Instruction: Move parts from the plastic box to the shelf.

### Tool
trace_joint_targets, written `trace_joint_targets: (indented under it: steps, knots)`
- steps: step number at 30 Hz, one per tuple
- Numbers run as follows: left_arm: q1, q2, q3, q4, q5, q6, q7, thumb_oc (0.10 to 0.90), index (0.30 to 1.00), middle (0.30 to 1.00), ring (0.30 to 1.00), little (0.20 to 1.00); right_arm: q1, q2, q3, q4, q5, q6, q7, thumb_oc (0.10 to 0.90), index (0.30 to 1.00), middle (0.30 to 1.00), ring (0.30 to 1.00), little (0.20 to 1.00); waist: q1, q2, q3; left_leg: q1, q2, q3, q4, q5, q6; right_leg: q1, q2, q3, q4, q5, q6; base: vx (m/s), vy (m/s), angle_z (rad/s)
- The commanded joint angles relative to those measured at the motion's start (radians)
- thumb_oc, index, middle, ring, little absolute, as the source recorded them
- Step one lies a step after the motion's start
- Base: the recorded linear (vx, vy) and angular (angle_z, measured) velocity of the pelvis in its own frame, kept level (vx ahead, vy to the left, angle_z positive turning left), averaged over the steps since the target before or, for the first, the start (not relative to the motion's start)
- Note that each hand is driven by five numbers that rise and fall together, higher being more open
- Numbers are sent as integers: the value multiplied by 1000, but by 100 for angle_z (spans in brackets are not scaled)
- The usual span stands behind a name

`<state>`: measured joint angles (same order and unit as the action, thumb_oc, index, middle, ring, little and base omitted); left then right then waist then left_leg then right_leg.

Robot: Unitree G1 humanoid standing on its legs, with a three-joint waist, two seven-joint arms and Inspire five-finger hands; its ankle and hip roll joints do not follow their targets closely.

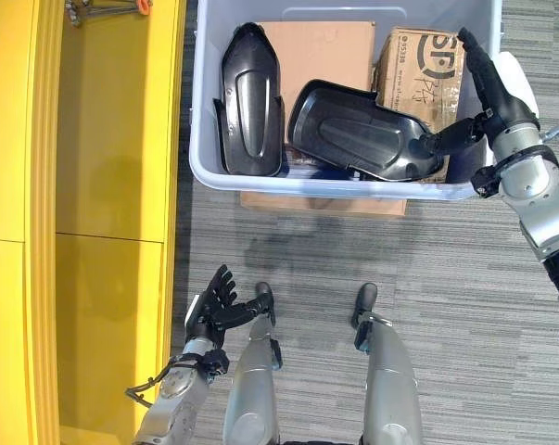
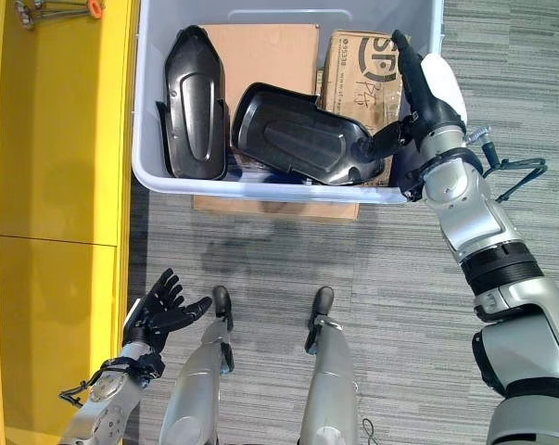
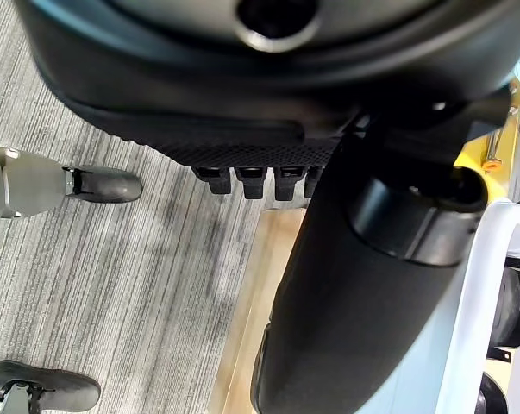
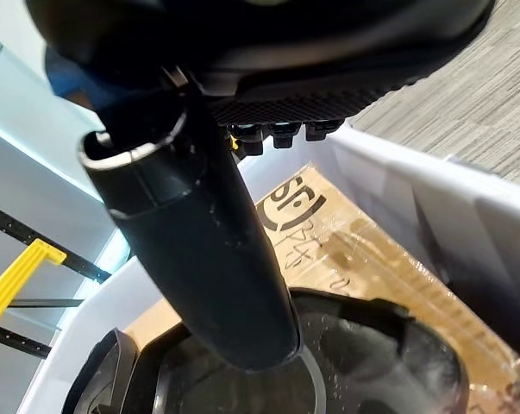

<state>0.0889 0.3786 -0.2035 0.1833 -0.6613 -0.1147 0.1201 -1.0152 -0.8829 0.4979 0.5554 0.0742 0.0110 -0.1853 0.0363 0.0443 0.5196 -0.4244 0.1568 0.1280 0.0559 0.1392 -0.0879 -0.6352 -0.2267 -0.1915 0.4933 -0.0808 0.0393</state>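
A pale plastic box [image 1: 335, 188] stands on cardboard at the top of the eye views. Inside it an oval black part [image 1: 251, 102] leans at the left. A wider, tray-like black part [image 1: 362, 134] lies tilted in the middle. My right hand [image 1: 501, 102] is at the box's right end, open, its fingers straight along the wall. Its thumb [image 4: 199, 250] reaches to the right end of the tilted part [image 4: 372, 362]. My left hand [image 1: 212, 306] hangs open and holds nothing, low down beside the yellow shelf [image 1: 103, 185].
A printed cardboard box [image 1: 423, 69] and a flat cardboard sheet [image 1: 316, 51] also lie in the plastic box. More cardboard [image 1: 325, 204] sticks out from under it. A metal tool with an orange tip [image 1: 103, 7] rests on the shelf's far end.
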Motion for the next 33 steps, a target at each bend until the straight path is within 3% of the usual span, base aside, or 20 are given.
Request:
trace_joint_targets:
  steps: [1,18,20,22,23,33]
  knots:
    - [34,63,-6,-108,-12,-75,5,900,1000,1000,1000,1000,-212,-49,28,15,-43,-58,-73,900,1000,1000,1000,1000,16,-10,0,22,57,-30,130,-142,-26,74,18,50,-103,-11,75,0,0,0]
    - [42,78,-26,-129,-24,-92,26,900,1000,1000,1000,1000,-317,-18,121,144,-106,-47,-101,900,1000,1000,1000,1000,35,6,0,-131,59,-75,212,-156,-25,-82,1,45,37,-60,55,-10,-26,6]
    - [46,80,-32,-129,-23,-93,27,900,1000,1000,1000,1000,-331,-21,143,167,-117,-46,-100,900,1000,1000,1000,1000,36,10,0,-120,55,-81,217,-180,-30,-78,-3,48,58,-93,62,76,-12,6]
    - [38,83,-35,-134,-21,-97,27,900,1000,1000,1000,1000,-369,-39,187,188,-144,-47,-97,900,1000,1000,1000,1000,38,15,0,-151,54,-78,211,-151,-26,-114,-5,45,62,-69,53,-7,-11,9]
    - [43,85,-41,-137,-22,-98,25,900,1000,1000,1000,1000,-379,-43,203,196,-155,-47,-100,900,1000,1000,1000,1000,40,16,0,-134,53,-84,214,-174,-33,-104,-9,49,79,-99,61,0,-17,8]
    - [32,92,-74,-145,-34,-114,17,900,1000,1000,1000,1000,-514,-81,374,355,-263,-45,-117,900,1000,1000,1000,1000,51,25,0,-168,50,-102,208,-160,-38,-165,-15,51,131,-120,57,10,-16,3]
